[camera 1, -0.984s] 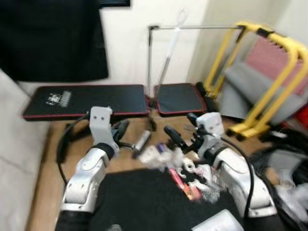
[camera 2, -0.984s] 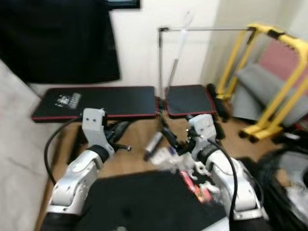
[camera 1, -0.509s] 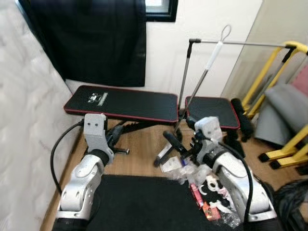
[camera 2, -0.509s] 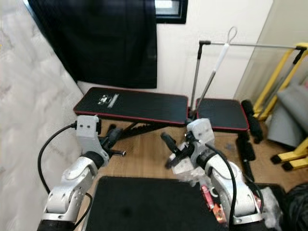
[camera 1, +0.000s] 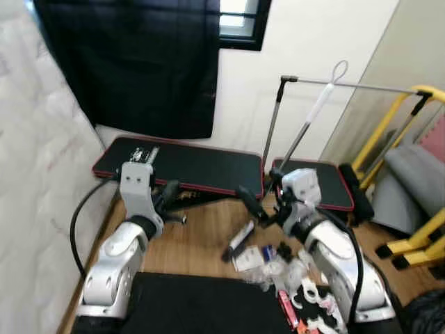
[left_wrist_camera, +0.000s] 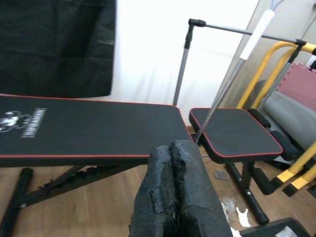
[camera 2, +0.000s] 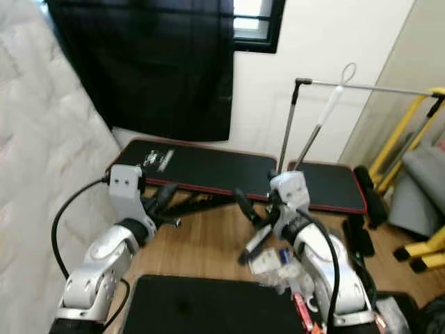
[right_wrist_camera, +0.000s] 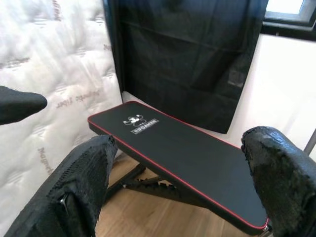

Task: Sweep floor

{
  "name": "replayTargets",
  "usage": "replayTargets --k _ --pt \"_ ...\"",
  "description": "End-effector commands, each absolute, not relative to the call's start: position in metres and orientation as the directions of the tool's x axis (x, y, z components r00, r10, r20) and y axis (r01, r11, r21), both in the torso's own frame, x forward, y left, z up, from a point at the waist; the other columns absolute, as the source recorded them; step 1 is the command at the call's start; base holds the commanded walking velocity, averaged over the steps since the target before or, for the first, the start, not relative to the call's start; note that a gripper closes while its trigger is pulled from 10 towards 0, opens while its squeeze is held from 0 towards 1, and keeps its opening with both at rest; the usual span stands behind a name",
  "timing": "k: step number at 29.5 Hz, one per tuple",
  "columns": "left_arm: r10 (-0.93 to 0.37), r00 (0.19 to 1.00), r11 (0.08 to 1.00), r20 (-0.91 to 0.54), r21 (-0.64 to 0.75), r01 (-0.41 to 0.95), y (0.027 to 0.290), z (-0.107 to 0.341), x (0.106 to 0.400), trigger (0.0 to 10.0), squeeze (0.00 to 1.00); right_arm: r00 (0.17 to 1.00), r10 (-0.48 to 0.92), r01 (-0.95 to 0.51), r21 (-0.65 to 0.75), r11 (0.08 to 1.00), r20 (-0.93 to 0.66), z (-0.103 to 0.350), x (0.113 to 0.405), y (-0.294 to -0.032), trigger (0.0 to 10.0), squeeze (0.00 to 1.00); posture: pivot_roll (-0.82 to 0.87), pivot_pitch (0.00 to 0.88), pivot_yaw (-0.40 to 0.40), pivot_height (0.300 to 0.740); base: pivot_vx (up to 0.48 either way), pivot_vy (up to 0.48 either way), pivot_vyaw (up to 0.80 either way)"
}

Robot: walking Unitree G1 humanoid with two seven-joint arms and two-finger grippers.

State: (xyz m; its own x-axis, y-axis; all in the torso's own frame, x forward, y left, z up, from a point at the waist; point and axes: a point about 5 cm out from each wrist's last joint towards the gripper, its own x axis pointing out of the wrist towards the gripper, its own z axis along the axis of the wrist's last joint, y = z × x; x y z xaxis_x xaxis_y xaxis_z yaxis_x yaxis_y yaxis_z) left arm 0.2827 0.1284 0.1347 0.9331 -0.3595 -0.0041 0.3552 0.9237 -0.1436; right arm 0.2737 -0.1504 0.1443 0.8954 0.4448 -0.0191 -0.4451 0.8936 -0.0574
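Litter (camera 1: 268, 259) lies scattered on the wooden floor (camera 1: 195, 240): white wrappers, a grey tube (camera 1: 240, 238) and a red packet (camera 1: 286, 307). A white-handled stick (camera 1: 318, 110) with a loop on top leans on the back wall beside a grey pole (camera 1: 272, 122). My left gripper (camera 1: 169, 192) is raised over the floor in front of the bench, its fingers (left_wrist_camera: 173, 163) pressed shut with nothing in them. Above the litter my right gripper (camera 1: 261, 202) is held open, its fingers (right_wrist_camera: 89, 168) wide apart and empty.
A black weight bench (camera 1: 188, 161) with red trim runs along the back wall. A white mattress (camera 1: 42, 174) stands at the left. A yellow frame (camera 1: 410, 174) and grey pads fill the right. A black mat (camera 1: 201, 306) covers the near floor.
The whole picture has shifted and sharpened as the camera turned left and lifted. Both arms keep the same pose; the litter lies where it was.
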Motion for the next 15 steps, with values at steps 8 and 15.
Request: replayTargets --k 8,15 --pt "-0.383 0.924 0.916 -0.005 -0.132 0.379 0.129 0.135 0.284 10.0 0.00 0.938 0.345 -0.345 -0.054 0.937 -0.007 0.147 0.283 -0.159 10.0 0.00 -0.15 0.037 -0.124 0.740 0.398 0.000 0.00" --pt "-0.386 0.922 0.915 -0.004 -0.131 0.383 0.129 0.135 0.284 10.0 0.00 0.954 0.299 -0.299 -0.061 0.952 0.000 0.150 0.287 -0.163 10.0 0.00 -0.15 0.039 -0.125 0.740 0.396 0.000 -0.57"
